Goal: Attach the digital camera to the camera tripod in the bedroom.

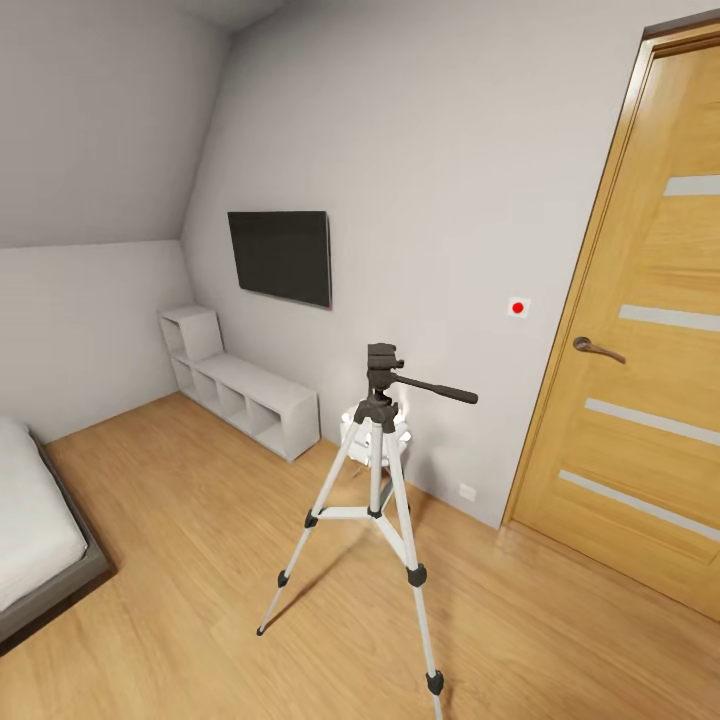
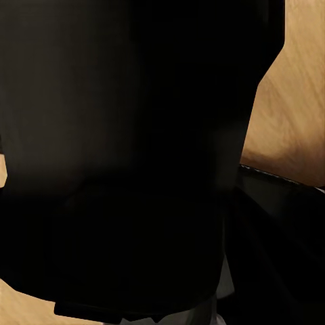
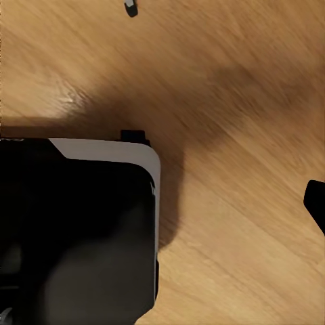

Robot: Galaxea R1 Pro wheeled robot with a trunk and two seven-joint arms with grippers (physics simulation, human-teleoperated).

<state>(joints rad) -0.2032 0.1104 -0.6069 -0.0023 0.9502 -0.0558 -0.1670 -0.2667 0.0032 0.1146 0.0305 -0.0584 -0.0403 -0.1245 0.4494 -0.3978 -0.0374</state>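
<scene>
Light wood floor point(image 1: 200, 560) and grey-white walls, one sloping under the roof, make up the attic bedroom seen from the head camera.

At the middle of the room a camera tripod point(image 1: 375, 500) is seen standing upright on the floor, its three silver-white legs spread and tipped with black feet. Its black pan head point(image 1: 381, 365) is at the top, bare, with a long black handle point(image 1: 435, 389) pointing toward the door. Just behind the tripod, partly hidden by its legs, a small white lamp point(image 1: 395, 430) is set against the wall.

Outward from there, a black TV point(image 1: 279, 256) is mounted on the wall, and low white cube shelves point(image 1: 240, 395) are placed beneath it, along the wall. A white wall plate with a red dot point(image 1: 517, 308) is fixed between the tripod and a wooden door point(image 1: 640, 370), which is shut and carries a metal lever handle point(image 1: 597, 348). A low grey bed point(image 1: 35, 530) with a white mattress is cut off at the left edge.

In the left wrist view, dark robot bodywork blocks most of the picture, with wood floor beside it. In the right wrist view, a black and white robot part is seen over the floor. Whether either tool is open or closed cannot be told.
</scene>
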